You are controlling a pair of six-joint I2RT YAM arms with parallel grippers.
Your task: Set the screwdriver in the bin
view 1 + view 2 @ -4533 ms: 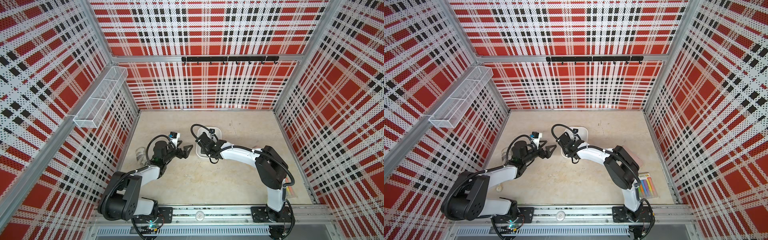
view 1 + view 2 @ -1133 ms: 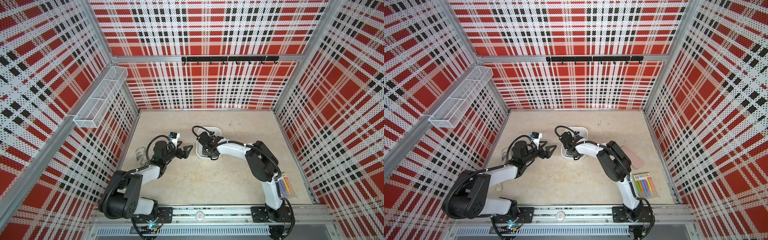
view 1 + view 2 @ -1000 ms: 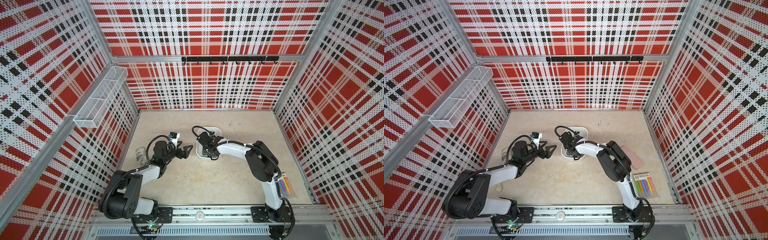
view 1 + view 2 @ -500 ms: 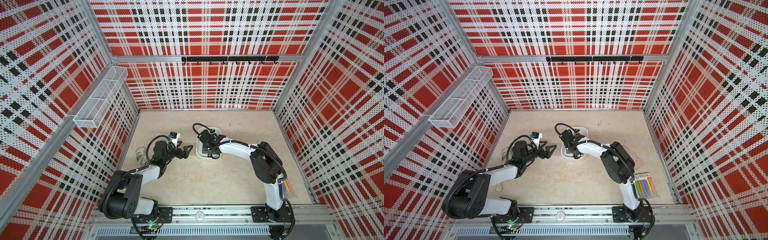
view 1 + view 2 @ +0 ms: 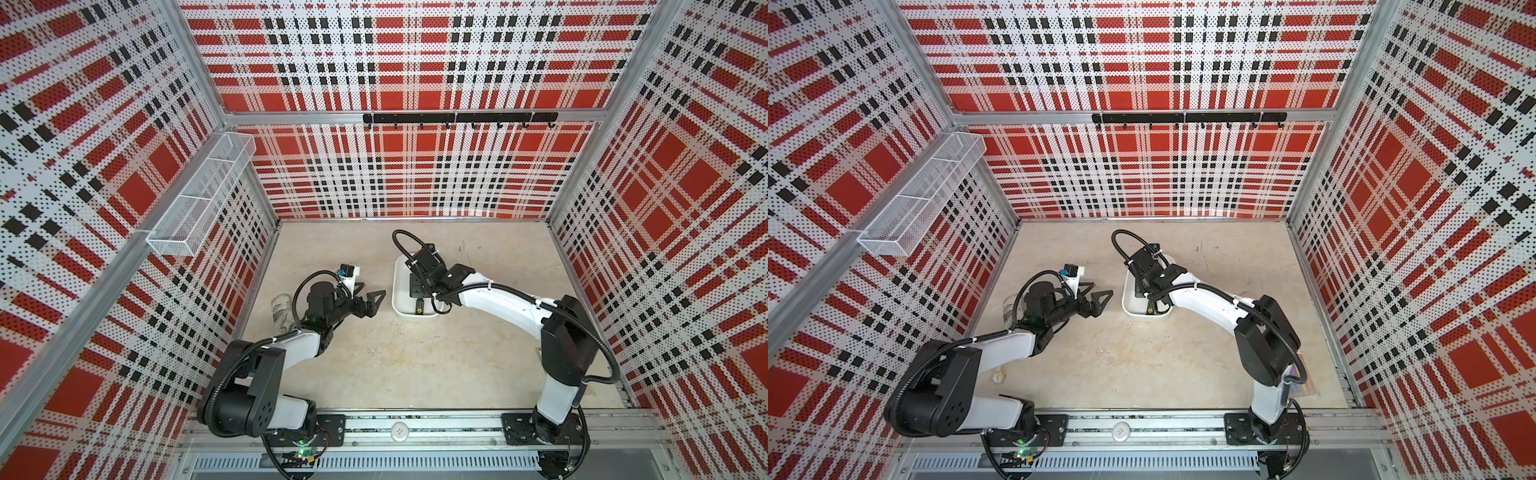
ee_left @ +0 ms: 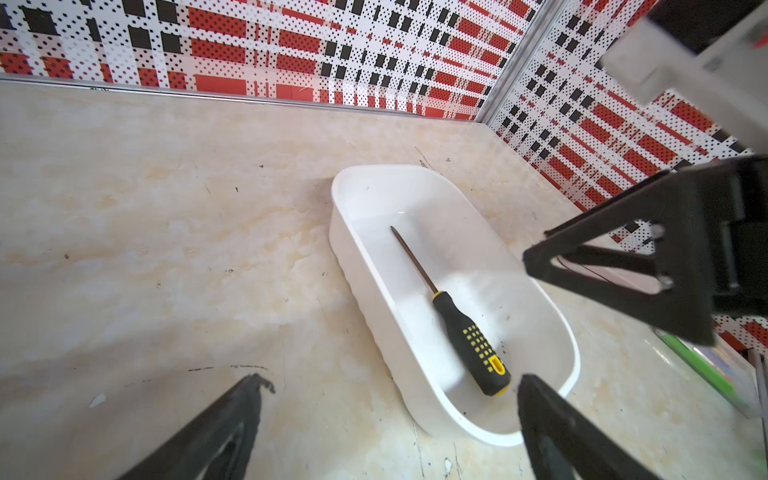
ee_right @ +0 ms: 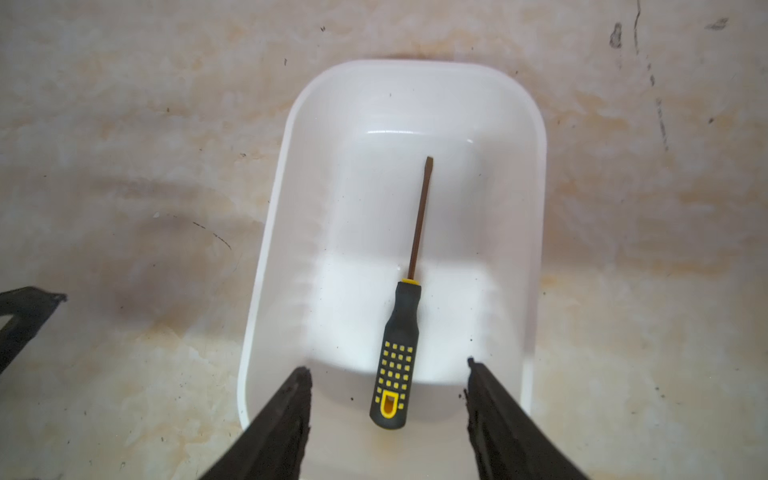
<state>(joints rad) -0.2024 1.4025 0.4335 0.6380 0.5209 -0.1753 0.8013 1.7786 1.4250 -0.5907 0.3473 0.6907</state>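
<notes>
Black-handled small screwdriver (image 7: 398, 332) w/ a thin dark-brown shaft lies flat on the floor of the white, shallow, rounded-rectangle plastic bin (image 7: 272, 232). It runs approx. along the bin's long axis and touches neither long wall. Handle details: yellow collar where the shaft enters, grid of small yellow squares on the thick part, yellow slotted insert at the butt. Shaft ends in a flat tip. Butt sits near one short end of the bin; tip pts toward the other end and stops short of it. Left wrist view shows the same lie, w/ the bin's long wall rippled.

Right gripper (image 7: 388, 368): jaws spread, one black finger each side of the handle, clear gap on both sides, nothing pinched. It hangs over the butt end of the bin. In both top views the right wrist covers much of the bin, and only the yellow-dotted handle end peeks out below it.

Left gripper (image 6: 390, 380): jaws spread wide, empty, just beside the bin, not touching it. In both top views it sits left of the bin w/ fingers pointing toward it.

Surroundings: beige marbled tabletop (image 5: 374, 365), red/black/white plaid perforated walls (image 5: 415, 62), white wire-mesh basket (image 5: 199, 199) on the left wall, black hook rail (image 5: 457, 118) on the back wall, clear crumpled plastic item (image 5: 282, 307) by the left arm.
</notes>
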